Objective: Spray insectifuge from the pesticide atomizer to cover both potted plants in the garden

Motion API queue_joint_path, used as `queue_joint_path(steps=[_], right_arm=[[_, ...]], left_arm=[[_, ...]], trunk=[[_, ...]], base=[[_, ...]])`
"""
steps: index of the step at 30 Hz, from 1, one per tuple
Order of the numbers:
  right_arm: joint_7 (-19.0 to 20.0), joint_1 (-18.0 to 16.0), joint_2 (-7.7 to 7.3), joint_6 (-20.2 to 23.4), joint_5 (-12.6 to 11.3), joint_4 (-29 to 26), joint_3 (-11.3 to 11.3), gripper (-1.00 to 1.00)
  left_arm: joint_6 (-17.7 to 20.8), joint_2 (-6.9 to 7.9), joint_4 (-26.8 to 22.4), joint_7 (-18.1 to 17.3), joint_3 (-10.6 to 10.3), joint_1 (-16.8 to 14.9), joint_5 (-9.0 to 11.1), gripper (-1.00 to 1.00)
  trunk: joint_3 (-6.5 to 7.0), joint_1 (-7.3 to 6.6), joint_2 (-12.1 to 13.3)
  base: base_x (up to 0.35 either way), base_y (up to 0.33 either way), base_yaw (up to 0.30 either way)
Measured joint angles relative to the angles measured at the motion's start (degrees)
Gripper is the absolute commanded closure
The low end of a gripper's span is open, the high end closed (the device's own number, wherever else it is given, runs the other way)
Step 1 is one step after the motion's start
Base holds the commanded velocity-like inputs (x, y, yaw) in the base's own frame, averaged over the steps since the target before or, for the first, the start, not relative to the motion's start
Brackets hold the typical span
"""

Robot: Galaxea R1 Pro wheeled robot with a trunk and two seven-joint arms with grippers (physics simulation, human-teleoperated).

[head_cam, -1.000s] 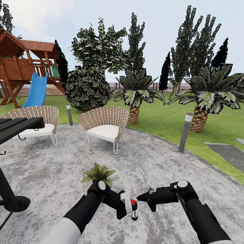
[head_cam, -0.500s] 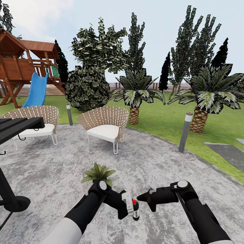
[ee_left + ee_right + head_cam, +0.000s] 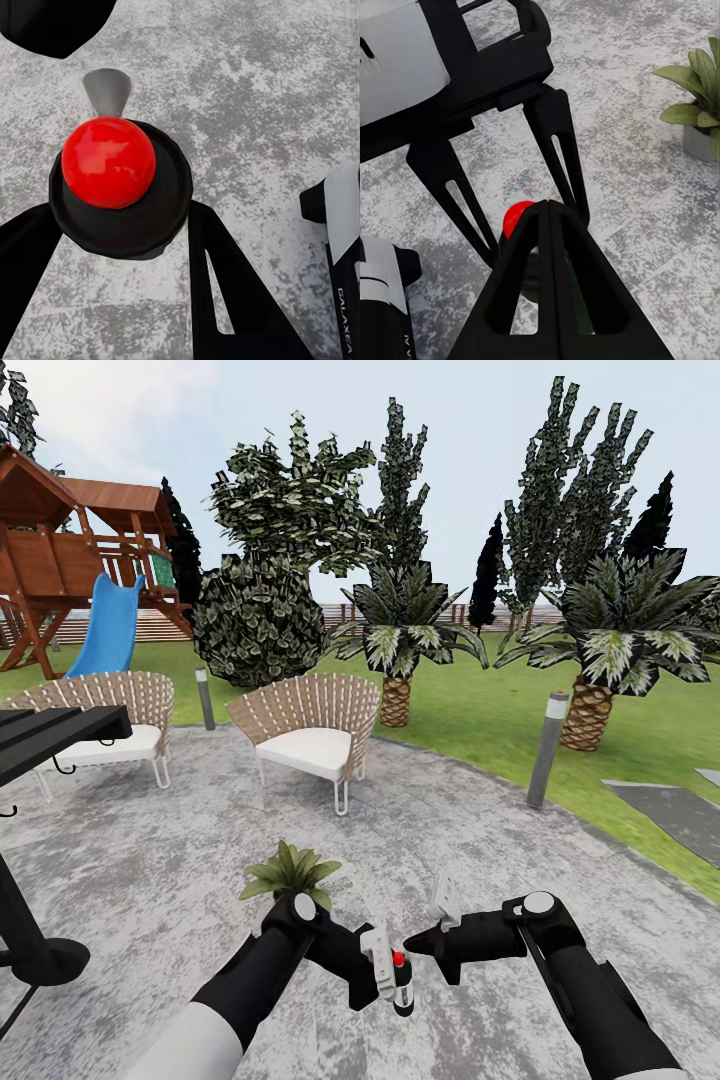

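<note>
My left gripper (image 3: pixel 387 977) is shut on the pesticide atomizer (image 3: pixel 401 982), a slim dark bottle with a red nozzle spot (image 3: pixel 109 161), held low over the grey paved patio (image 3: pixel 480 840) of the garden. In the left wrist view its black fingers (image 3: pixel 217 262) flank the bottle's dark body (image 3: pixel 120 214). My right gripper (image 3: pixel 410 943) is shut on nothing, its tip close beside the red spot (image 3: pixel 516 217). One of the potted plants (image 3: pixel 291 872), a broad light-green rosette, stands just beyond my left wrist and appears as the potted plant (image 3: pixel 695 94) in the right wrist view.
Two wicker chairs (image 3: pixel 312 735) (image 3: pixel 110 725) stand at the patio's far side. A black stand (image 3: pixel 30 950) is at the left. Grey bollard lamps (image 3: pixel 547 748) (image 3: pixel 205 698) edge the lawn, with palms (image 3: pixel 398 690) (image 3: pixel 590 710), a shrub and a playset with a blue slide (image 3: pixel 108 628) behind.
My left gripper with the atomizer has shifted slightly right and down, closer to the right gripper's tip. The right arm and the camera have held still.
</note>
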Motion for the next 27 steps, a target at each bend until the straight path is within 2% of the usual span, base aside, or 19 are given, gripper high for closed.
queue_joint_path(steps=[20, 21, 24, 27], right_arm=[[-0.02, 0.0, 0.0, -0.04, 0.02, 0.0, 0.01, 1.0], [-0.01, 0.0, 0.0, -0.05, 0.05, 0.0, 0.01, 1.0], [0.0, 0.0, 0.02, -0.04, 0.05, 0.0, 0.01, 1.0], [0.0, 0.0, 0.02, -0.05, 0.06, 0.0, 0.01, 1.0]], left_arm=[[-0.09, -0.07, -0.14, 0.07, 0.03, 0.0, 0.11, 1.0], [-0.09, -0.08, -0.16, 0.08, 0.01, 0.0, 0.57, 1.0], [-0.12, -0.03, -0.17, 0.16, 0.06, 0.0, 4.17, 1.0], [-0.17, 0.0, -0.17, 0.21, 0.07, 0.0, 5.73, 1.0]], trunk=[[0.0, 0.0, 0.0], [0.0, 0.0, 0.0], [0.0, 0.0, 0.0], [0.0, 0.0, 0.0]], base=[[0.0, 0.0, 0.0], [0.0, 0.0, 0.0], [0.0, 0.0, 0.0], [0.0, 0.0, 0.0]])
